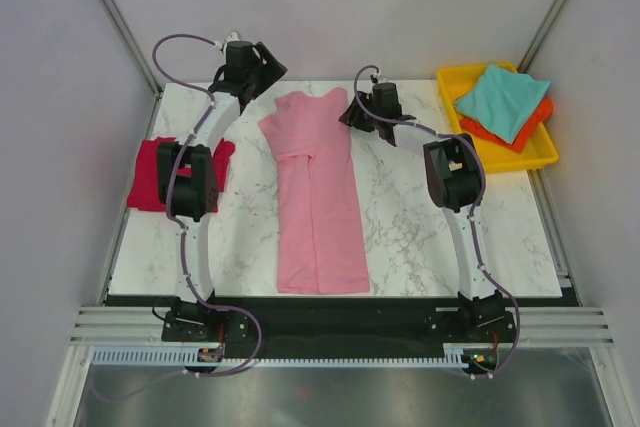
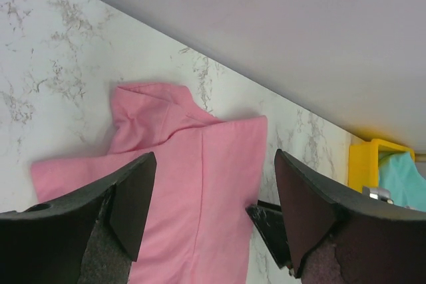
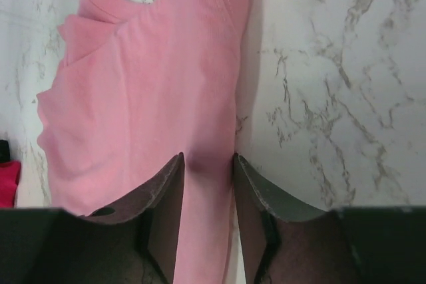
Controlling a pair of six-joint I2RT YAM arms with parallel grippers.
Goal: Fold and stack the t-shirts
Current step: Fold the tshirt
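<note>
A light pink t-shirt [image 1: 315, 207] lies lengthwise mid-table with its sides folded in, collar toward the back wall. My left gripper [image 1: 265, 65] hovers off its back left corner. In the left wrist view it [image 2: 214, 157] is open wide above the pink t-shirt [image 2: 200, 184], holding nothing. My right gripper [image 1: 350, 112] is at the shirt's right shoulder edge. In the right wrist view it [image 3: 207, 156] stands open, its fingers straddling the right edge of the pink t-shirt [image 3: 133, 98]. A folded crimson t-shirt [image 1: 150, 175] rests at the table's left edge. Teal [image 1: 500, 97] and orange [image 1: 525, 127] t-shirts lie in the tray.
A yellow plastic tray [image 1: 545, 155] sits at the back right corner of the marble table [image 1: 420, 237]. Grey walls close in the back and both sides. The left arm's elbow hangs over the crimson shirt.
</note>
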